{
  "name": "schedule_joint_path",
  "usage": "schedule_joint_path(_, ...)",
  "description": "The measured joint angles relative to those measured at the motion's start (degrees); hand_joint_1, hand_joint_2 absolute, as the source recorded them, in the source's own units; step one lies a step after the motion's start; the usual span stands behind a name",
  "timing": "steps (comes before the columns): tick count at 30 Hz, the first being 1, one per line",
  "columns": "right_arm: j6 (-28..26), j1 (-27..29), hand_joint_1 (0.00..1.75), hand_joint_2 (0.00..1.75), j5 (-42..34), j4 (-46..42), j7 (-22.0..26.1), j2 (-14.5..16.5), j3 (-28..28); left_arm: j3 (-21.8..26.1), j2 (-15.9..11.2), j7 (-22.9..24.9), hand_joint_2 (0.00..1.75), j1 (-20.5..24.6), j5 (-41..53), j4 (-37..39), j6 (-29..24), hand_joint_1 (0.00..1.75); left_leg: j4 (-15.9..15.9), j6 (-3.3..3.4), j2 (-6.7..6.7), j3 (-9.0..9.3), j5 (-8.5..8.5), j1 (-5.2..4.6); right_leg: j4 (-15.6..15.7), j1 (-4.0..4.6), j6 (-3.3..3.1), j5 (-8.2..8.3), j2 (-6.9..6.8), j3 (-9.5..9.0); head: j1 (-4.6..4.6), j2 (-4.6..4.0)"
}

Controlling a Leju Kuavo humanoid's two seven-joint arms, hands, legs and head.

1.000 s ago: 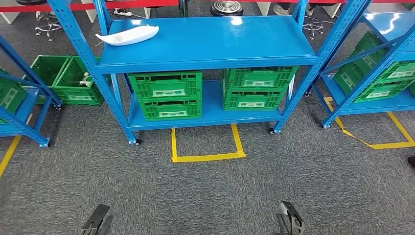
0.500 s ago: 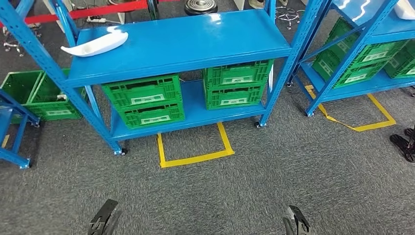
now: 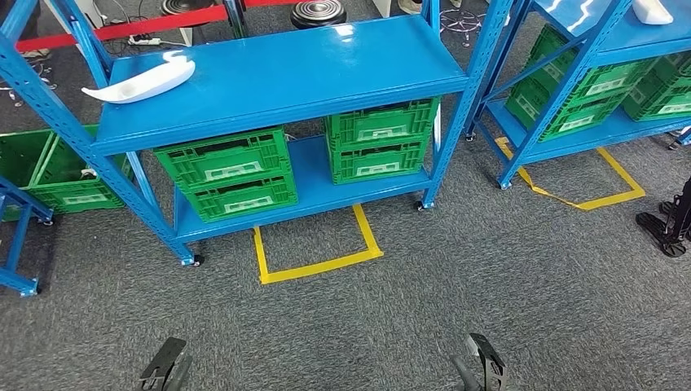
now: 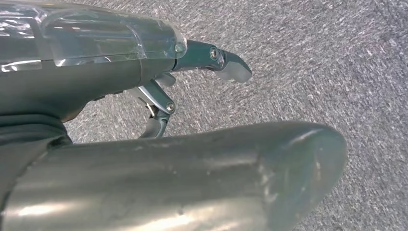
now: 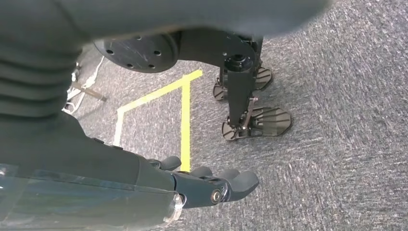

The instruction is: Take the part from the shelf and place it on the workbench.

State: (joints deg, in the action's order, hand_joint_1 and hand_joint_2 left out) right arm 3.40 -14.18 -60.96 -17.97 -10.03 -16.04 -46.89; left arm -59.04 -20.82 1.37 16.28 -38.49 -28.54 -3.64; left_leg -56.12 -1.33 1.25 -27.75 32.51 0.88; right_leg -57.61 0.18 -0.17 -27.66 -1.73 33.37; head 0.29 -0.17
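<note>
The part (image 3: 138, 81) is a long white curved shell lying on the top board of the blue shelf (image 3: 277, 77), at its far left end. Both my arms hang low, well short of the shelf. My left hand (image 3: 163, 373) shows at the lower edge of the head view, and in the left wrist view its fingers (image 4: 219, 57) stretch out over grey carpet with nothing in them. My right hand (image 3: 482, 368) hangs on the other side; its fingers (image 5: 219, 185) are straight and hold nothing.
Green crates (image 3: 228, 175) (image 3: 379, 138) fill the shelf's lower board. A yellow tape square (image 3: 314, 244) marks the carpet in front. Another blue shelf (image 3: 587, 73) with crates and a white piece (image 3: 652, 10) stands to the right, another robot's black legs and feet beside it.
The whole picture has shifted: the camera turned to the right, so the shelf now sits further left and the right-hand shelf shows more. Both hands still hang holding nothing.
</note>
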Motion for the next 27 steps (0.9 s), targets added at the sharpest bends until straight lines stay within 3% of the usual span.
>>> schedule_joint_path(14, 1.69, 0.34, 0.0, 1.75, -0.24, 0.0, -0.3, 0.03, -0.08, 0.0, -0.17, 0.93, 0.0, -0.35, -0.03, -0.03, -0.26, 0.0, -0.01, 0.03, -0.12, 0.02, 0.01, -0.42, 0.15, -0.41, 0.24, 0.1, -0.11, -0.13, 0.04, 0.0)
schedule_joint_path(16, 1.97, 0.87, 0.0, 0.87, 0.06, 0.0, -0.32, 0.01, -0.18, 0.01, -0.45, 0.76, 0.0, -0.81, -0.12, -0.31, -0.82, 0.0, -0.01, 0.05, -0.12, 0.02, 0.03, -0.43, 0.16, -0.41, 0.25, 0.09, -0.1, -0.14, 0.04, 0.0)
schedule_joint_path(18, 2.16, 1.64, 0.0, 0.87, 0.39, 0.02, -0.25, -0.04, -0.29, 0.03, -0.98, 0.48, 0.87, -1.52, -0.55, -0.89, -1.75, 0.0, -0.01, 0.07, -0.13, 0.02, 0.05, -0.43, 0.16, -0.43, 0.26, 0.09, -0.1, -0.14, 0.04, 0.0)
schedule_joint_path(20, 1.99, 2.22, 0.0, 1.75, 0.67, 0.04, -0.02, -0.13, -0.44, 0.04, -1.58, 0.3, 1.75, -2.42, -1.44, -1.55, -2.8, 0.0, -0.01, 0.1, -0.09, 0.01, 0.07, -0.43, 0.16, -0.46, 0.26, 0.08, -0.09, -0.14, 0.03, 0.0)
schedule_joint_path(27, 0.21, 2.0, 0.0, 1.75, 3.11, 0.02, -0.46, -1.49, -1.69, -0.04, -2.33, -0.12, 1.75, -5.59, -3.47, -2.23, -5.63, 0.0, -0.01, 0.12, -0.01, 0.03, 0.08, -0.48, 0.16, -0.49, 0.3, 0.09, -0.08, -0.14, 0.04, 0.0)
